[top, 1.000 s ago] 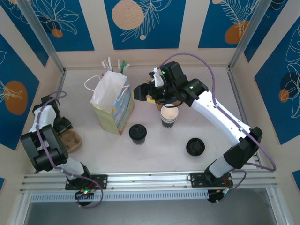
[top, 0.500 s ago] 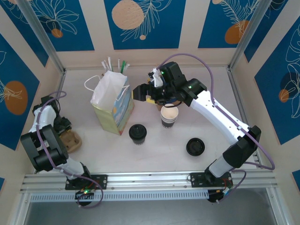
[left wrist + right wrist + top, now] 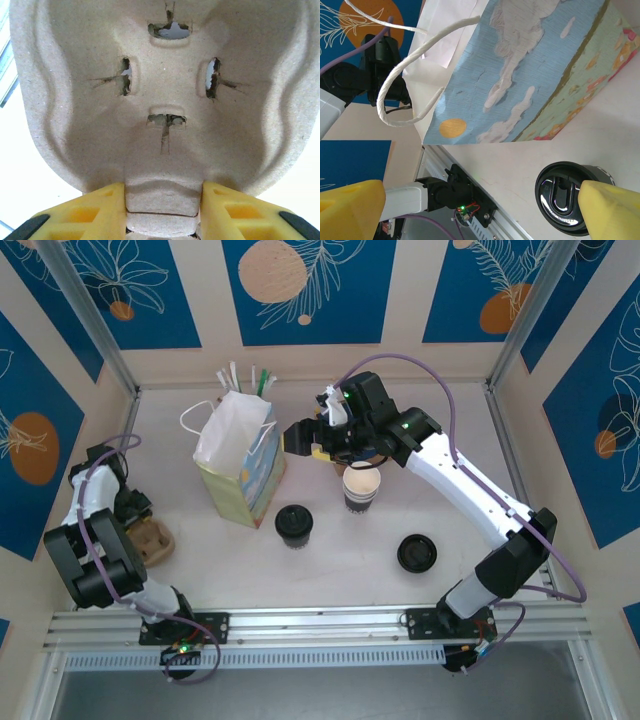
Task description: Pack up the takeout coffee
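The takeout coffee [image 3: 294, 524] is a small cup under a round, glossy black lid with a raised drinking tab. It stands upright on the white table [image 3: 330, 575], near the front middle, just beside the lower corner of the paper bag [image 3: 240, 468] and well apart from the left arm. The bag is the biggest container: it stands upright, printed blue and green, with white cord handles, and I cannot tell what is inside. The pulp cup carrier [image 3: 160, 95] at the left edge is next; the left gripper [image 3: 162, 212] is clamped on its edge tab. The striped cup [image 3: 361, 488] stands without lid, its inside pale. The loose black lid [image 3: 416, 553] lies flat, further right. The right gripper [image 3: 308, 443] hangs between bag and striped cup, fingers wide apart.
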